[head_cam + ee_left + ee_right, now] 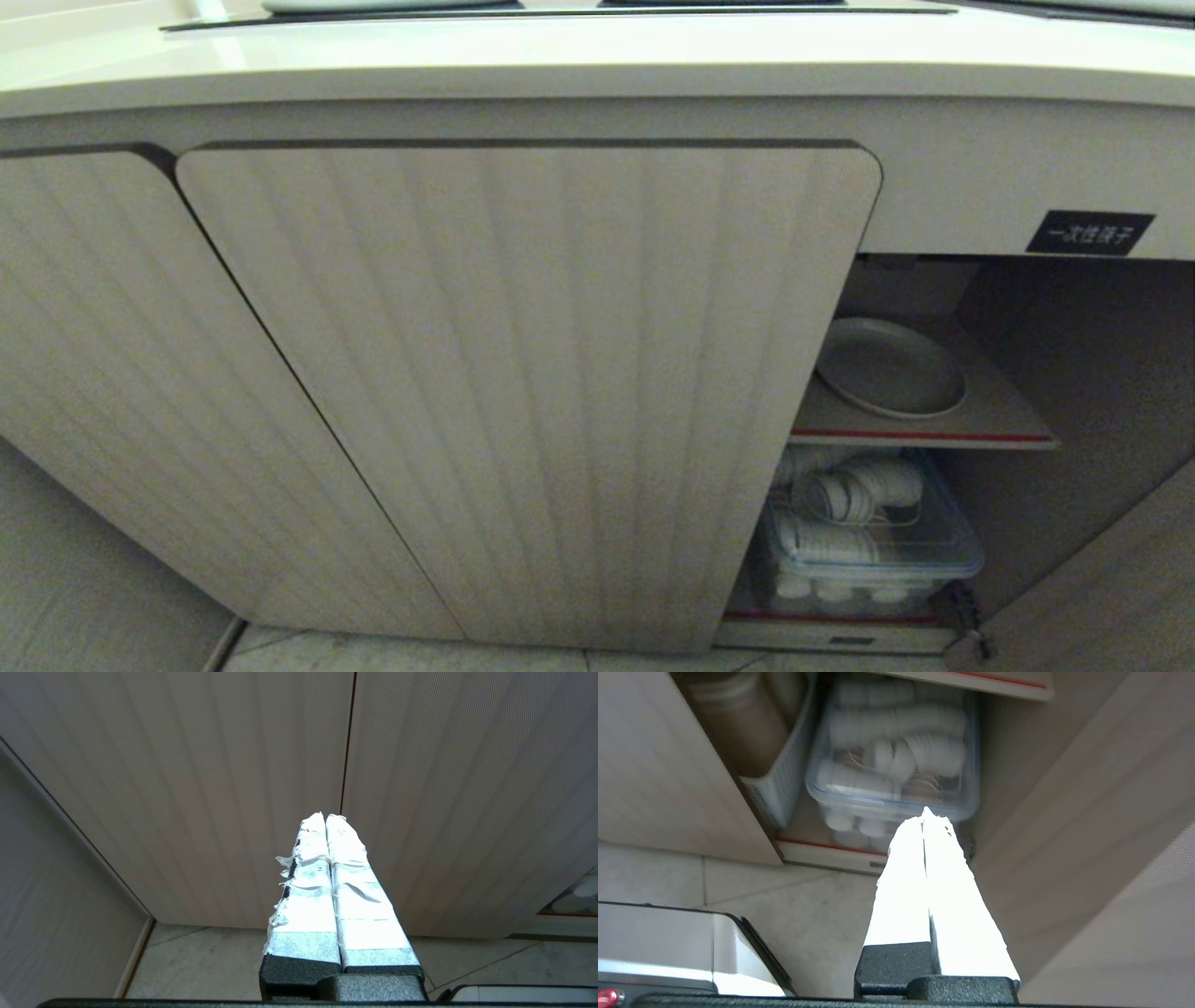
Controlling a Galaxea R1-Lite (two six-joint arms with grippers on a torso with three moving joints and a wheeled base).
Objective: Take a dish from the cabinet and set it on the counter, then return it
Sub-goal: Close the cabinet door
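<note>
On the upper, red-edged shelf (pixel 920 435) inside the open part of the cabinet (pixel 523 392), we see the dish (pixel 890 366), a round grey plate lying flat and alone. Below the dish, on the cabinet's bottom shelf, sits a clear plastic box (pixel 873 551) filled with white cups or small bowls; the right wrist view shows a ribbed pale bin (pixel 777 784) just beside that box, partly hidden behind the door. Above the dish, a small black label (pixel 1089 232) with white characters is fixed to the cabinet's front band. To the left of the dish, two ribbed wood-grain doors with rounded corners stand closed. Above the dish and the doors runs the counter (pixel 597 65), smooth and pale beige, with a strip of black glass at its far edge. Below the cabinet we see pale tiled floor (pixel 822 914).

Our right gripper (pixel 926 814) hangs low in front of the plastic box, its white-taped fingers pressed together and empty. Our left gripper (pixel 325 817) faces the closed doors, fingers likewise pressed together, holding nothing.
</note>
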